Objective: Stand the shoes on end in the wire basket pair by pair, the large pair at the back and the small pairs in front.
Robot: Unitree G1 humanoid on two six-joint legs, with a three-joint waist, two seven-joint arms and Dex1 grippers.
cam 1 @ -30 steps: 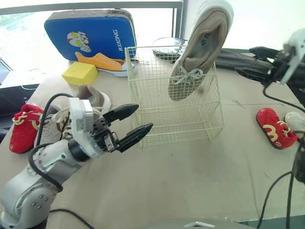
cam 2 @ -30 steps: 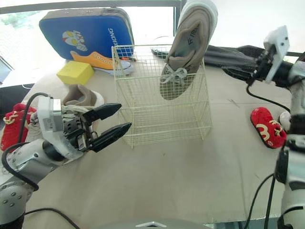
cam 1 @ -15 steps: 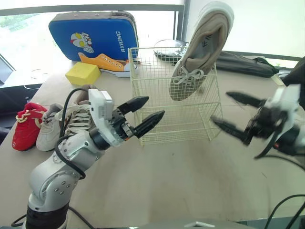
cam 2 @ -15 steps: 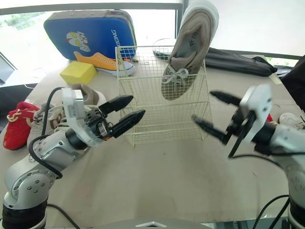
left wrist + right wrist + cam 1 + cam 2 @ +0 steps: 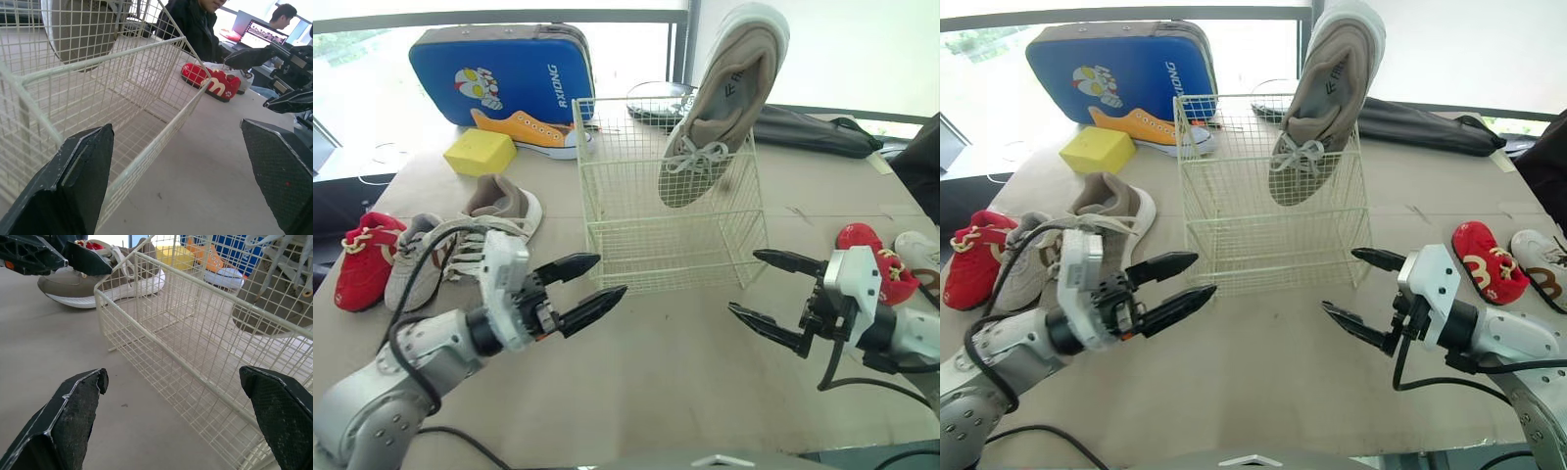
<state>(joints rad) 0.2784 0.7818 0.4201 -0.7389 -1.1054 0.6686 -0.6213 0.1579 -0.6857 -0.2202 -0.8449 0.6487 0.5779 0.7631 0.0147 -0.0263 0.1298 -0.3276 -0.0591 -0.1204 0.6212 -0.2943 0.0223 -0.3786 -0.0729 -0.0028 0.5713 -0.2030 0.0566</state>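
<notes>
The cream wire basket (image 5: 626, 230) stands mid-table. One large tan shoe (image 5: 729, 93) stands on end in its back right corner, toe down, heel above the rim. Its mate (image 5: 501, 208) lies on the table left of the basket, beside a small grey shoe (image 5: 411, 269) and a small red shoe (image 5: 360, 272). Another red shoe (image 5: 869, 257) and a white shoe (image 5: 922, 250) lie at the right. My left gripper (image 5: 610, 276) is open in front of the basket's left corner. My right gripper (image 5: 744, 282) is open by its front right corner. Both hold nothing.
A blue case (image 5: 499, 69) stands at the back left with an orange shoe (image 5: 524, 130) and a yellow block (image 5: 480, 152) in front of it. A black bag (image 5: 808, 127) lies behind the basket. A person (image 5: 195, 24) sits beyond the table.
My right arm swung in from the far right and came down to the basket's front right. My left gripper dropped lower and drew back a little. Both stayed open.
</notes>
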